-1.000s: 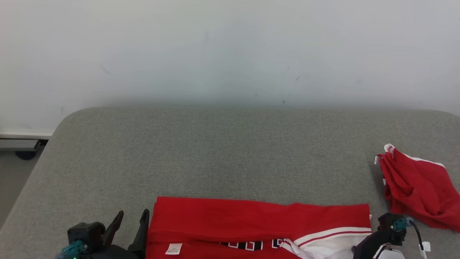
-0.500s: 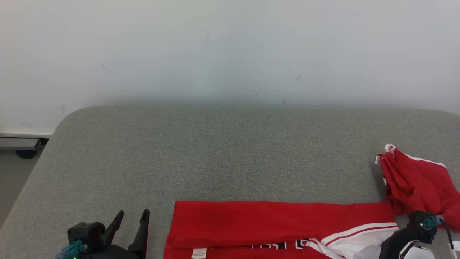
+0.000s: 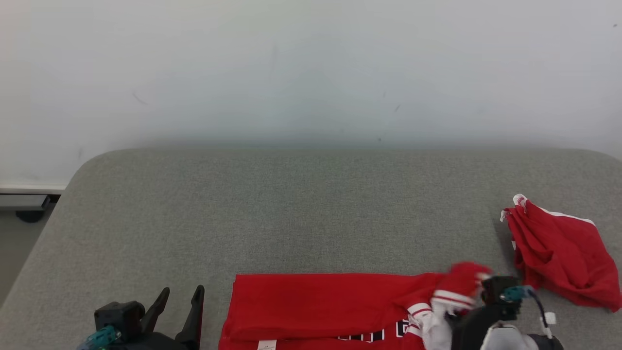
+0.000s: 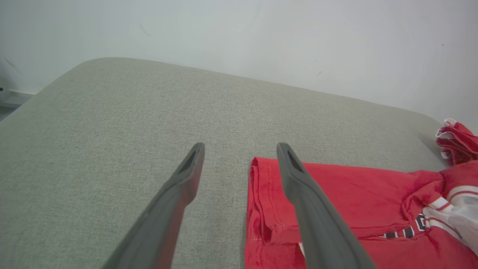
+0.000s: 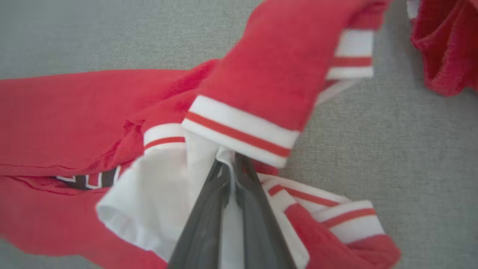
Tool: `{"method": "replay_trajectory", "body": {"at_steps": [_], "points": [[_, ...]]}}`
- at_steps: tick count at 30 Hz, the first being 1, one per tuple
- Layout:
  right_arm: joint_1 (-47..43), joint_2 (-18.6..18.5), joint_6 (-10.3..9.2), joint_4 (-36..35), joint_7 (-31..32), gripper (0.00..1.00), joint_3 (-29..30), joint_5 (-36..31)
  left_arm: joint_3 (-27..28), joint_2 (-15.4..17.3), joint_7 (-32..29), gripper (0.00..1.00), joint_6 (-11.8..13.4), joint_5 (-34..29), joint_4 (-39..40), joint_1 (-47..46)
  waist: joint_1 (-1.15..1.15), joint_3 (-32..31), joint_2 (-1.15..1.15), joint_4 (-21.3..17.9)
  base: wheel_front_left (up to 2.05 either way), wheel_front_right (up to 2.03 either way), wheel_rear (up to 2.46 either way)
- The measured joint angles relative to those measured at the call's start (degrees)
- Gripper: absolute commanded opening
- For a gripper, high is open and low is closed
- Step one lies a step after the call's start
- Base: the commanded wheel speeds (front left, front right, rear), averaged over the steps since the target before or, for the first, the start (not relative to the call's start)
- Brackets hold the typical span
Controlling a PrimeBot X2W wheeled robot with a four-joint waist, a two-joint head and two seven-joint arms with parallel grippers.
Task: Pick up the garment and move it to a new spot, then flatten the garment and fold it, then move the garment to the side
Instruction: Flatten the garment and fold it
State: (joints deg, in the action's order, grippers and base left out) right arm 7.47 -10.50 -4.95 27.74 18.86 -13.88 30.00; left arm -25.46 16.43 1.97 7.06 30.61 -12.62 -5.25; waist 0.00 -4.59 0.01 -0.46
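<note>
The garment (image 3: 330, 301) is a red jersey with white, red-striped trim, lying as a long folded strip along the near edge of the grey padded surface (image 3: 311, 204). My right gripper (image 5: 230, 164) is shut on white cloth at the garment's right end, beside a striped cuff (image 5: 239, 130). That end is lifted and bunched (image 3: 461, 282), curling back to the left. My left gripper (image 3: 182, 290) stands open just left of the garment's left hem (image 4: 261, 201), apart from it. In the left wrist view the left gripper (image 4: 241, 147) holds nothing.
A second crumpled red cloth (image 3: 559, 253) lies at the right edge of the surface, close to my right wrist. The surface's rounded left edge drops to the floor (image 3: 19, 243). A pale wall (image 3: 311, 73) rises behind.
The right gripper first slid the garment to the right, then raised its right end and carried it back left, bunching it. The left gripper stayed put. The camera shifted slightly.
</note>
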Motion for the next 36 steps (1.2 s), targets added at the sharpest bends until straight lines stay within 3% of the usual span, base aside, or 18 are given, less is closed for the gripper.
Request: {"method": "replay_trajectory", "body": {"at_steps": [11,16,25,36], "points": [[0.58,4.93,1.44,-9.27,3.98,0.00,-8.10,-2.74,-0.93,-0.16,-0.26,1.00,-0.01,0.00,-0.11,0.04,0.00,-0.98,0.00,-0.79,0.00,0.00,0.00],[4.26,7.17,0.87,-9.43,6.26,0.00,-10.84,-2.87,-2.11,-0.71,-0.97,1.00,-0.46,-0.41,-0.56,-0.10,0.00,-1.15,0.00,-0.13,0.00,0.00,0.00],[8.55,7.32,-0.19,-6.76,9.94,0.00,-15.96,-1.72,-3.08,-1.21,-1.46,1.00,-1.04,-0.63,-0.64,-1.45,0.00,-0.79,0.00,2.50,0.00,0.00,0.00],[16.62,6.99,-2.18,-6.59,9.32,0.00,-27.61,9.90,-4.02,-2.05,-2.02,1.00,-1.59,-1.12,-1.31,-4.03,0.00,0.59,-0.01,5.69,0.00,0.00,0.00]]}}
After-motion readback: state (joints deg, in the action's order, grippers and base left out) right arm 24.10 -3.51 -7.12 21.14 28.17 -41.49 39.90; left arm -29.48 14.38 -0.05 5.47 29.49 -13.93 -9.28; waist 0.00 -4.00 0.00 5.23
